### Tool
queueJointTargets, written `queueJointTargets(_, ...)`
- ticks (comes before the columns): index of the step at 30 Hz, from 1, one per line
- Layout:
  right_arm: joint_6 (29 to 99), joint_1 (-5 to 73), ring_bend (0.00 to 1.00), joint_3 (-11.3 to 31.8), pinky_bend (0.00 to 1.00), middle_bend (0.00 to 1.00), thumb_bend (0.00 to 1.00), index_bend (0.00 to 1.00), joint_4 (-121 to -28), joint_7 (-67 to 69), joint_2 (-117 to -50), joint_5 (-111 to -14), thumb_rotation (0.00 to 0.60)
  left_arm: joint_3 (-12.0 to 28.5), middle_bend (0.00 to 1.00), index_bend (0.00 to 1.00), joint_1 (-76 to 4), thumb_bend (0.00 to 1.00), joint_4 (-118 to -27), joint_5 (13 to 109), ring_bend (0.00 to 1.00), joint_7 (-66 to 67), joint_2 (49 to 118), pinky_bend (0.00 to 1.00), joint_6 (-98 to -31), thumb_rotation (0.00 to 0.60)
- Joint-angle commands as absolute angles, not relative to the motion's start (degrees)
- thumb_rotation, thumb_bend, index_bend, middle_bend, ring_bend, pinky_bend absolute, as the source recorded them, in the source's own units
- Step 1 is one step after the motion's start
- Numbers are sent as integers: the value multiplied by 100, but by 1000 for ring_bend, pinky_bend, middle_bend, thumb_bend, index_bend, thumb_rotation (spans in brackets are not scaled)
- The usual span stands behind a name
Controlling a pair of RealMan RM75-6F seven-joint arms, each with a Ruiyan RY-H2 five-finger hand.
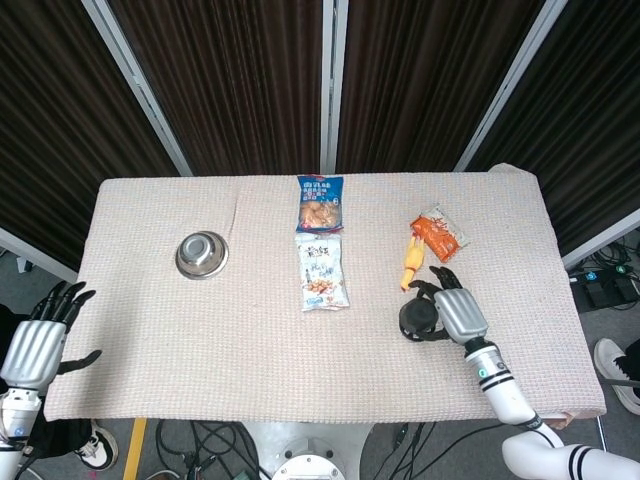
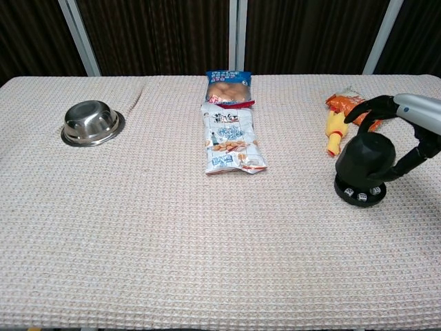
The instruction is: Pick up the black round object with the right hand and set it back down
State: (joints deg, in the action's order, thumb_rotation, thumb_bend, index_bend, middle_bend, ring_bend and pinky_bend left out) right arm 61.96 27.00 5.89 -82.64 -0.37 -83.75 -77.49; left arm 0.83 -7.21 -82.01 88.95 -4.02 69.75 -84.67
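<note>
right hand [image 2: 413,117] | fingers [image 2: 368,107] grip domed black round object [image 2: 364,169], seemingly tilted | woven tablecloth [image 2: 172,234]

A black round object [image 2: 364,165] with small white marks along its base sits in the silver-and-black right hand [image 1: 452,312] above a desk [image 1: 200,340] covered in pale pink waffle-weave cloth. Nearby lie a yellow rubber chicken [image 2: 335,132], an orange snack packet [image 2: 353,109], a blue packet [image 2: 229,85] and a white-and-blue packet [image 2: 231,140]. A shiny steel bowl [image 2: 90,121] gleams before dark brown curtains [image 1: 230,80] with grey uprights.
</note>
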Motion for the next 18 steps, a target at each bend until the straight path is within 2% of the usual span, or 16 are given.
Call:
queueJointTargets(1, 6344, 2632, 22, 673, 0, 437, 49, 244, -8377, 6, -8180, -7745, 600, 91, 77, 137, -731, 59, -8234, 8905, 0, -380, 6959, 180, -8472, 600)
queueJointTargets(7, 6327, 2426, 22, 705, 0, 436, 49, 244, -8230, 89, -7816, -7378, 600, 100, 77, 138, -741, 59, -8293, 8921, 0, -344, 6939, 180, -8484, 600)
queueJointTargets(14, 6209, 2291, 22, 623, 0, 428, 55, 244, -7913, 355, -7759, -7286, 600, 92, 77, 138, -764, 60, -8324, 8928, 0, -280, 6949, 180, -8444, 600)
queueJointTargets(16, 6035, 2324, 12, 550, 0, 368, 38, 202, -7878, 472, -7730, -7353, 600, 91, 77, 137, -766, 60, -8337, 8928, 0, -261, 6949, 180, -8443, 600)
queueJointTargets(18, 5756, 2382, 0, 482, 0, 209, 9, 82, -7926, 648, -7628, -7378, 600, 88, 77, 138, -761, 60, -8345, 8920, 0, -244, 6946, 180, -8441, 600)
